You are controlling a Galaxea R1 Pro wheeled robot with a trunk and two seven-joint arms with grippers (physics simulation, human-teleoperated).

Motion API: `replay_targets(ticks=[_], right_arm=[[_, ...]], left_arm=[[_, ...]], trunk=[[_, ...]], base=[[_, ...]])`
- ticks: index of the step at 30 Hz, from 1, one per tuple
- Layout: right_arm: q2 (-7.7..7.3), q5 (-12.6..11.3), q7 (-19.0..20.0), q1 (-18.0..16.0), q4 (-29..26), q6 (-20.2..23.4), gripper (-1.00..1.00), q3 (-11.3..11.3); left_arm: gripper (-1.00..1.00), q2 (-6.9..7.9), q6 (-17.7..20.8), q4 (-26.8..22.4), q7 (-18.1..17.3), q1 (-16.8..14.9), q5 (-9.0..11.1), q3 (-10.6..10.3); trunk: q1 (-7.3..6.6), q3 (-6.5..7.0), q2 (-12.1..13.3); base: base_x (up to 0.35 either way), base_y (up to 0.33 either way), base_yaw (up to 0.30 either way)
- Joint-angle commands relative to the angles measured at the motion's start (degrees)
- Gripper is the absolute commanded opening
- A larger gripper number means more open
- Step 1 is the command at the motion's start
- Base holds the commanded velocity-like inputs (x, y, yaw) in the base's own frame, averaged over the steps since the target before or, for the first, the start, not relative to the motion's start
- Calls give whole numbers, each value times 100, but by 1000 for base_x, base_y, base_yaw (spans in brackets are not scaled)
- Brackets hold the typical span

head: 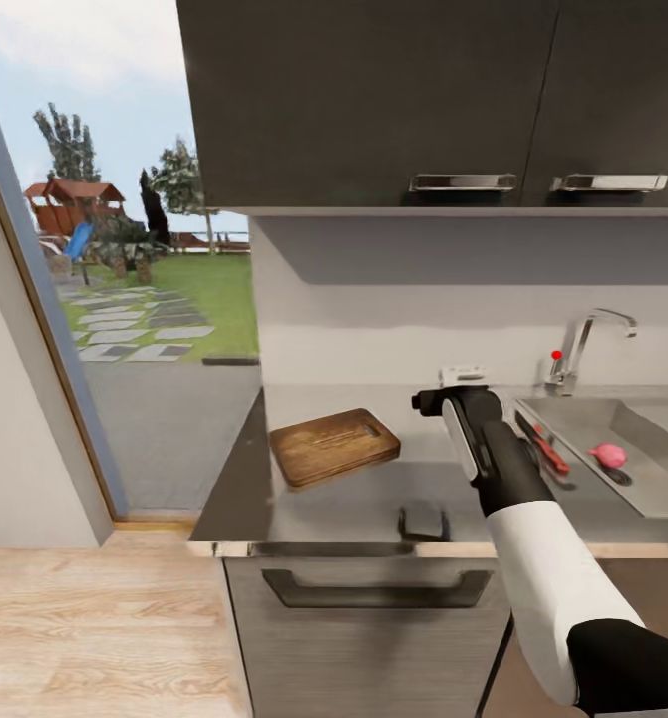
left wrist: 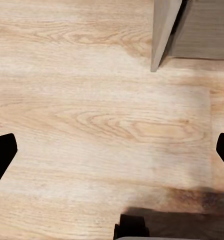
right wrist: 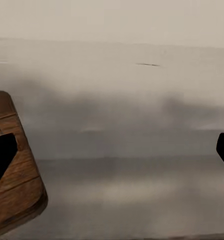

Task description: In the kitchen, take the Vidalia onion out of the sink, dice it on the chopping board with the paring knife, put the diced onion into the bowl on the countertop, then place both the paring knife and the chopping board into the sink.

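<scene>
A: Our right gripper (right wrist: 112, 150) is wide open and empty over the smooth grey steel countertop (head: 374, 499), beside the brown wooden chopping board (head: 334, 446).

B: The small pink-red onion (head: 609, 455) lies in the steel sink (head: 663, 489). It looks firm but slippery, so we should clamp across its middle.

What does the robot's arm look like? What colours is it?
The right arm is a smooth round tube: white along the forearm, black at the elbow and the wrist, with a pale grey strip up near the gripper end. Both wrist views show flat black fingertips at the picture's edges. No cables or markings show.
</scene>
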Motion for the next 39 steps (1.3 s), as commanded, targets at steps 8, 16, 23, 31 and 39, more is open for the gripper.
replay_targets(ticks=[8, 16, 23, 31, 39], right_arm=[[-11, 0, -12, -6, 88, 19, 100, 1], [-32, 0, -10, -6, 237, -36, 100, -1], [-34, 0, -9, -6, 286, -52, 100, 0], [-23, 0, -2, -6, 451, -56, 100, 7], [-8, 0, -1, -6, 520, -61, 100, 7]], left_arm=[[100, 0, -19, 6, 2, -5, 9, 2], [100, 0, -19, 5, 2, -5, 9, 2], [100, 0, -19, 6, 2, -3, 9, 2], [100, 0, -19, 6, 2, -6, 9, 2], [100, 0, -19, 6, 2, -4, 9, 2]], trunk=[[0, -6, -4], [0, -6, -4], [0, -6, -4], [0, -6, -4], [0, -6, -4]], base=[[65, 239, 0], [40, 24, 0], [78, 1, 0], [122, 26, 0], [4, 1, 0]])
